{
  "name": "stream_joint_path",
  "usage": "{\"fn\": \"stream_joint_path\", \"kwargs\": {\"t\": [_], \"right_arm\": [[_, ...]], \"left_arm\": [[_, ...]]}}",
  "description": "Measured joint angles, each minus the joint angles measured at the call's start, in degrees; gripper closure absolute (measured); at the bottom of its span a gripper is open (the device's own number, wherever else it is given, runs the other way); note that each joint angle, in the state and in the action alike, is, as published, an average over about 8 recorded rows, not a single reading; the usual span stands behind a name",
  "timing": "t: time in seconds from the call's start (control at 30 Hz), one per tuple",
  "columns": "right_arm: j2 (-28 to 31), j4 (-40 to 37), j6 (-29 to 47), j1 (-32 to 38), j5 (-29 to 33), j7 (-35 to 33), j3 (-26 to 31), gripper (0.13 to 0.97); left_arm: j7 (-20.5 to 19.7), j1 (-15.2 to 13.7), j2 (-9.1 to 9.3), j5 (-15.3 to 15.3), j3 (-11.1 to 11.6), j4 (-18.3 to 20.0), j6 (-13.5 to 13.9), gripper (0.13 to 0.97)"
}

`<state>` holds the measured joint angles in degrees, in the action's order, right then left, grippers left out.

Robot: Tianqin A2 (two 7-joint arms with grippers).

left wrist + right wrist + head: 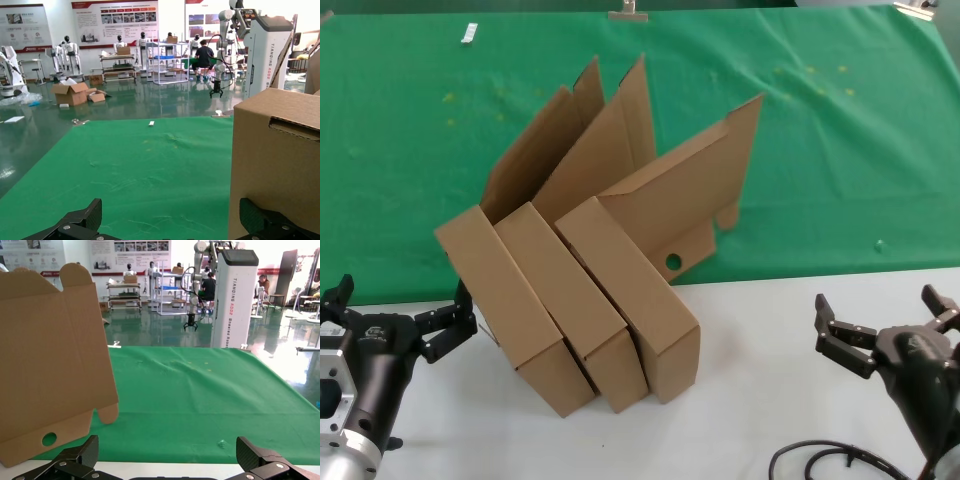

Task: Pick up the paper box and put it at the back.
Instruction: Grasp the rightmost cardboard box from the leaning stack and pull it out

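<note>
Three alike brown cardboard paper boxes stand side by side with lids raised, straddling the edge between the white tabletop and the green cloth: left box (510, 305), middle box (575, 300), right box (640, 300) with a small round hole in its lid. The green felt back (820, 150) stretches behind them. My left gripper (400, 315) is open and empty, low at the left, close to the left box, whose end face fills one side of the left wrist view (275, 165). My right gripper (885, 320) is open and empty at the right, apart from the boxes; the right box's lid (50, 365) shows in its wrist view.
White tabletop (770, 400) lies in front with a black cable (820, 460) near the right arm. A small grey item (470, 35) and a clip (628, 12) lie at the far edge of the green cloth.
</note>
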<state>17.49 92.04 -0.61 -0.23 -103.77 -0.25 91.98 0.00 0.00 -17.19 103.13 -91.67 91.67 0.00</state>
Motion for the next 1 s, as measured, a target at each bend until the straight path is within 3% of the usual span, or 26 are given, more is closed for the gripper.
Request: {"fn": "stream_joint_path", "kwargs": {"t": [1.0], "right_arm": [[0.0, 0.0, 0.0, 0.0, 0.0, 0.0, 0.0, 0.129]], "left_arm": [[0.0, 0.0, 0.00, 0.0, 0.0, 0.0, 0.0, 0.147]]}}
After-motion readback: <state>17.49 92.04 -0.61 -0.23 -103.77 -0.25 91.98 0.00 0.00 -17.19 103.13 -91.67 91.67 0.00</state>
